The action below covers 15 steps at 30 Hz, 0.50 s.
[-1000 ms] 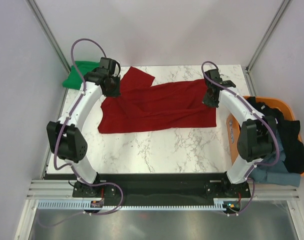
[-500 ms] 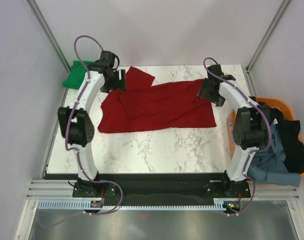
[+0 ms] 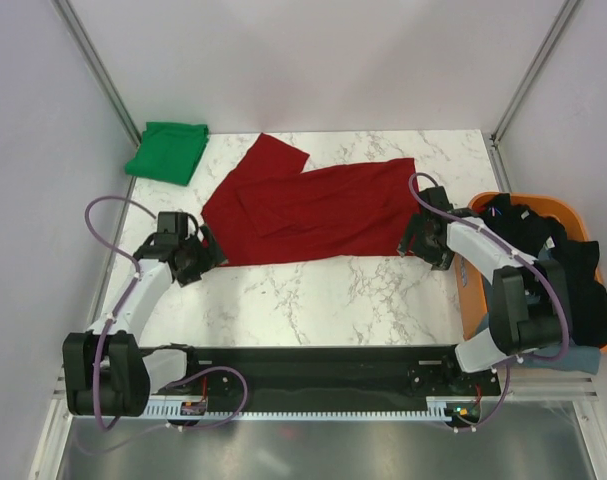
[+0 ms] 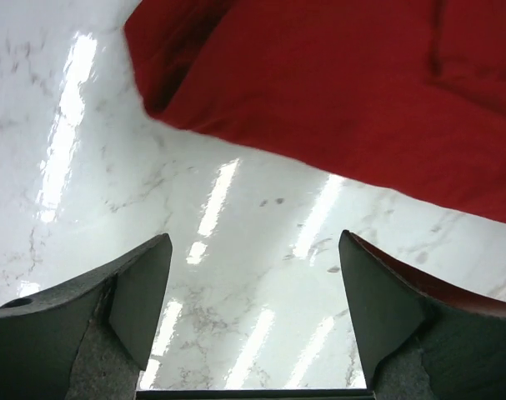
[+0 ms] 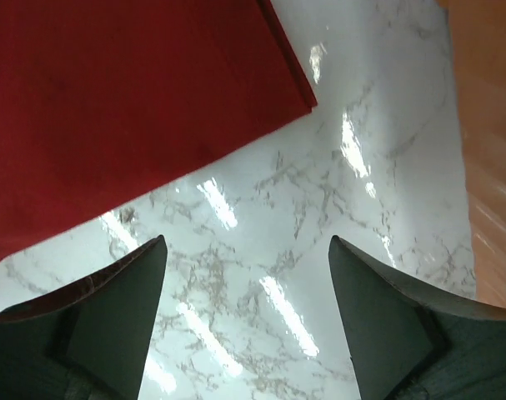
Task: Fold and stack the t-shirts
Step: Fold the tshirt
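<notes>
A dark red t-shirt [image 3: 313,208] lies spread on the marble table [image 3: 323,295], one sleeve pointing to the far left. A bright green t-shirt [image 3: 166,150] lies folded at the far left corner. My left gripper [image 3: 207,251] is open just off the red shirt's near left corner; in the left wrist view the red cloth [image 4: 361,83] lies ahead of the empty gripper [image 4: 253,283]. My right gripper [image 3: 415,241] is open at the shirt's near right corner. In the right wrist view the red shirt [image 5: 127,100] lies ahead of the empty gripper [image 5: 246,283].
An orange basket [image 3: 543,203] stands off the table's right edge, holding a black garment [image 3: 575,270] and a grey-blue one [image 3: 575,352]. Its orange wall [image 5: 490,125] shows close by in the right wrist view. Frame posts rise at both far corners.
Both grippers have let go of the red shirt's far part and opened. Both arms have drawn back toward me, down to the shirt's near corners. The shirt now lies flat.
</notes>
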{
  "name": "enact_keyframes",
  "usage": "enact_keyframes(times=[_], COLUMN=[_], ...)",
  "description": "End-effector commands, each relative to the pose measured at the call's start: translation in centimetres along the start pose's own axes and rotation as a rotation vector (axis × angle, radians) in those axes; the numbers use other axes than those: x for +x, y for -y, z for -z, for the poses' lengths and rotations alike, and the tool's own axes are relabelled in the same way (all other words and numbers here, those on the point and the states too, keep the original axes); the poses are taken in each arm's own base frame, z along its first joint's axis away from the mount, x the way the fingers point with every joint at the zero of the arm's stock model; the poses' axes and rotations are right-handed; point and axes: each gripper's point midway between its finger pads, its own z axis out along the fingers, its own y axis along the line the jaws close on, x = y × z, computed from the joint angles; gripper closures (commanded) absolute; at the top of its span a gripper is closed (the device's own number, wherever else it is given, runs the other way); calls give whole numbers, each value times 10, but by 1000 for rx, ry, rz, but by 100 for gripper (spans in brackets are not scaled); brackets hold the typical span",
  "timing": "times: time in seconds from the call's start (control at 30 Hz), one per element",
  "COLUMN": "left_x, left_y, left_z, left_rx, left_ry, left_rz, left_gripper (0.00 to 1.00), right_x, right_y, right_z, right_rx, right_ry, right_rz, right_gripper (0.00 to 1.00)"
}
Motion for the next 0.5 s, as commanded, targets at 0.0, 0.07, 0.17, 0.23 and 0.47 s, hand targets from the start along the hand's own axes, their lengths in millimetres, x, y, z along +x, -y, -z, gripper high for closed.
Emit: enact_keyframes(times=[0.0,0.07,0.17,0.23,0.47], left_x=[-15,-15,-22,-25,-25], left_y=[5,2,-5,-9,-18], left_z=[-11,-15,-22,-29,-61], left_rx=[77,69,34,7,-51], left_ry=[104,115,150,158,130], left_rz=[116,118,114,122,154], left_gripper=[9,7,5,5,10], right_x=[-20,-27,-36,-41,-53], right_y=[-4,-3,0,2,2], right_z=[-11,-16,-25,-30,-50], right_rx=[8,25,46,51,38], right_ry=[65,82,96,96,91], right_rz=[1,4,-2,-10,-36], right_gripper=[14,15,16,16,24])
